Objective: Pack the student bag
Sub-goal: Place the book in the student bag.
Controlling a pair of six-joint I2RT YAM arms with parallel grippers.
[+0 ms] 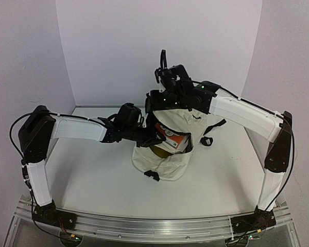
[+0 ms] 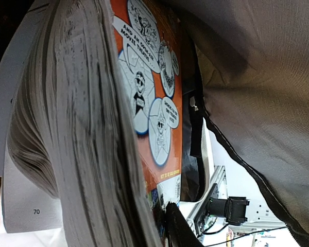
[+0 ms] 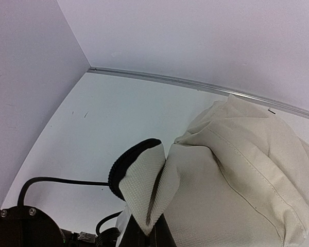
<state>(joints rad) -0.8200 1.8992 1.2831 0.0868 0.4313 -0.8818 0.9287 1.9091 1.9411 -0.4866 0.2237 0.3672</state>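
Note:
The cream student bag (image 1: 167,159) stands at the table's middle with its top open. My left gripper (image 1: 155,138) reaches into the opening, shut on a thick book with an orange comic cover (image 1: 176,140). In the left wrist view the book (image 2: 144,103) fills the frame, one black finger (image 2: 181,231) presses its cover, the other is hidden behind the pages, and bag fabric (image 2: 257,77) hangs on the right. My right gripper (image 1: 164,105) holds the bag's top edge up from behind. In the right wrist view it (image 3: 154,234) pinches a black-edged fold of the bag (image 3: 237,195).
Something olive-coloured (image 1: 159,151) shows inside the bag under the book. A black strap with a buckle (image 1: 207,140) lies to the bag's right, and another buckle (image 1: 152,175) at its front. White walls (image 1: 159,46) close the back and sides.

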